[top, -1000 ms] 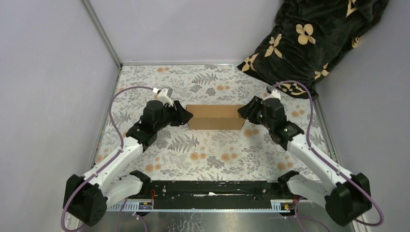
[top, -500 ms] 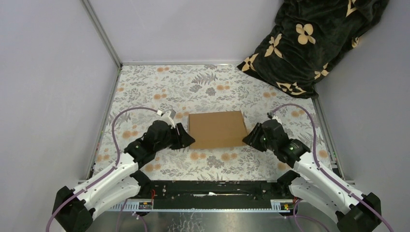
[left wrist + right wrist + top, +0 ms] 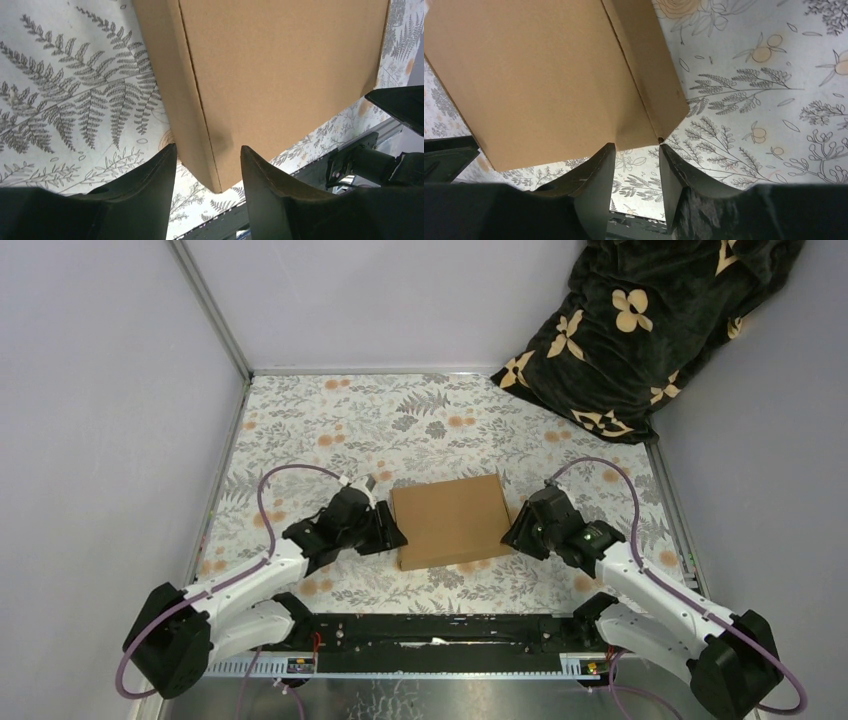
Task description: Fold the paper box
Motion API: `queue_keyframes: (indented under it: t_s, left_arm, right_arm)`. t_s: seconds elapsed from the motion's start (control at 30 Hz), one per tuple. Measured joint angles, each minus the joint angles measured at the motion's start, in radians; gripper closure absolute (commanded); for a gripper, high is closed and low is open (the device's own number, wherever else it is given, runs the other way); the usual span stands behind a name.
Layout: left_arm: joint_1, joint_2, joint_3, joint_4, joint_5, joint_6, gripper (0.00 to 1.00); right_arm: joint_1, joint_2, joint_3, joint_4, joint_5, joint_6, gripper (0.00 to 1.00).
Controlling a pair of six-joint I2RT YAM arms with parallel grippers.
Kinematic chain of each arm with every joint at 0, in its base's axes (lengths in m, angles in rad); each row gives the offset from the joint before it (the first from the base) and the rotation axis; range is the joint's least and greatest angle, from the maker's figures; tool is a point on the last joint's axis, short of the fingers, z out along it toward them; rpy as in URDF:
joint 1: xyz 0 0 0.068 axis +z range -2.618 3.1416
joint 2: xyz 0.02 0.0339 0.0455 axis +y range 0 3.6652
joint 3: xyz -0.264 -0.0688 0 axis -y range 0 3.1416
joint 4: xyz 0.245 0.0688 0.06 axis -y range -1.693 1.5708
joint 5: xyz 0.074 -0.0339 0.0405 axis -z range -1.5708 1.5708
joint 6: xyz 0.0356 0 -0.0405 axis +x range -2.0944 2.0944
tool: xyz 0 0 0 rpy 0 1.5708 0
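The paper box (image 3: 452, 520) is a closed, flat brown cardboard box lying on the floral table cover, slightly skewed. My left gripper (image 3: 392, 531) is at its left side, and its open jaws straddle the box's near-left corner (image 3: 215, 185). In the left wrist view, the left gripper (image 3: 207, 150) has its fingertips (image 3: 170, 152) beside the side wall with slack. My right gripper (image 3: 512, 530) is at the box's right side. In the right wrist view, the right gripper (image 3: 635, 146) is open, with its fingertips (image 3: 610, 148) just touching the box's near-right edge (image 3: 644, 125).
A black blanket with tan flower prints (image 3: 650, 320) is piled in the far right corner. Grey walls enclose the left, back and right sides. The black mounting rail (image 3: 440, 630) runs along the near edge, close to the box.
The box went from being held up off the table farther back to lying flat. It has also come nearer to the rail. Both arms drew back with it, staying at its two sides.
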Motion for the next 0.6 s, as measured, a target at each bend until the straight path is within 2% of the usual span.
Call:
queue_keyframes:
  t_s: [0.17,0.5,0.57,0.6]
  left_arm:
    - [0.015,0.095,0.03,0.053,-0.007,0.008,0.42]
    - [0.17,0.318,0.179,0.128,-0.005,0.093,0.42]
    - [0.192,0.348,0.218,0.131,-0.003,0.113,0.42]
    - [0.198,0.361,0.238,0.13,-0.002,0.124,0.41]
  right_arm:
    - [0.0,0.071,0.023,0.058,0.0,-0.018,0.53]
    - [0.0,0.281,0.125,0.154,0.0,-0.058,0.51]
    - [0.0,0.311,0.144,0.175,0.001,-0.067,0.49]
    - [0.0,0.327,0.157,0.18,0.001,-0.074,0.44]
